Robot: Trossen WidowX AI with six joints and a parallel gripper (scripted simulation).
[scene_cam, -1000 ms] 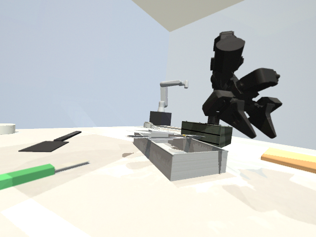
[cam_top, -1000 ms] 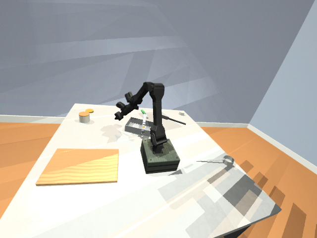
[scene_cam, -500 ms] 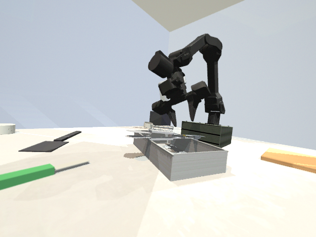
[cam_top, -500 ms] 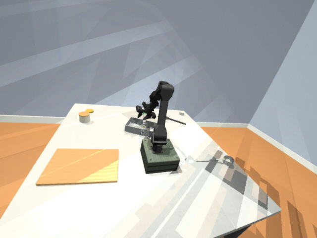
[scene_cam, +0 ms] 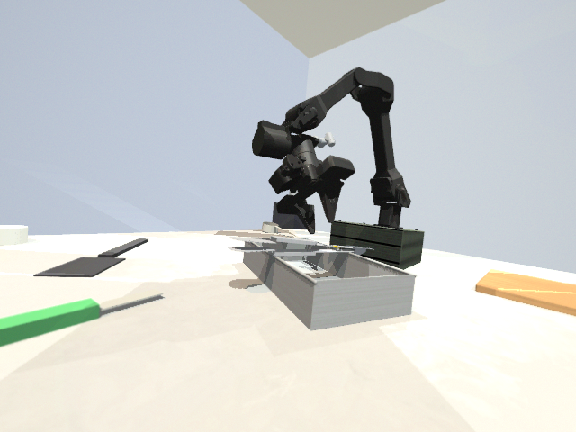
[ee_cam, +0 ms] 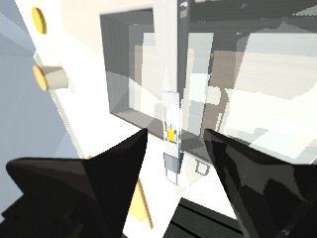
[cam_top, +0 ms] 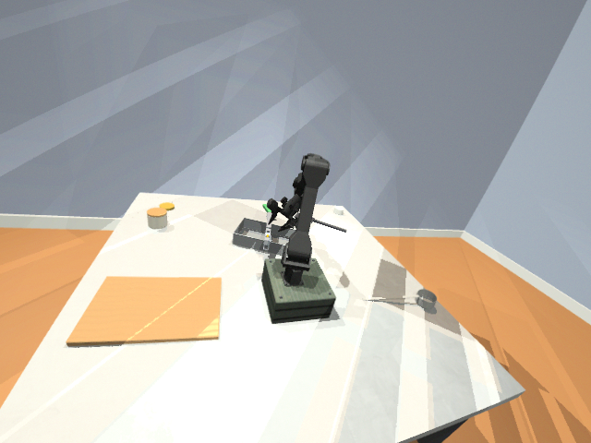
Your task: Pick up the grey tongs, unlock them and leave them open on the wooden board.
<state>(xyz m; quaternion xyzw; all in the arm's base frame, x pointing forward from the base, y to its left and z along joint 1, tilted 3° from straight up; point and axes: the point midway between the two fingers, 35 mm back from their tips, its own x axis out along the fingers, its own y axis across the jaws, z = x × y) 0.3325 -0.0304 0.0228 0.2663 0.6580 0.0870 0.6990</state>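
The grey tongs [cam_top: 268, 242] [scene_cam: 291, 240] [ee_cam: 167, 59] lie across the roasting tin [cam_top: 246, 241] [scene_cam: 363, 297] [ee_cam: 114, 69], arms together. The end with the yellow part hangs over the tin's near wall. My gripper [cam_top: 274, 227] [scene_cam: 321, 227] [ee_cam: 174, 132] is open and empty, fingers pointing down, above the tongs. In the wrist view the tongs' yellow part shows between the two fingertips, with a gap on each side. The wooden board [cam_top: 157, 309] [scene_cam: 530, 289] [ee_cam: 139, 205] lies flat, with nothing on it. The far tips of the tongs are unclear.
A green-handled tool [cam_top: 266, 208] [scene_cam: 50, 318] and a black spatula [cam_top: 329, 224] [scene_cam: 81, 266] lie beyond the tin. A jar with an orange lid [cam_top: 157, 218] [ee_cam: 55, 77] and a yellow disc [cam_top: 166, 206] [ee_cam: 39, 20] stand far left. A small pan [cam_top: 426, 299] lies near the right edge.
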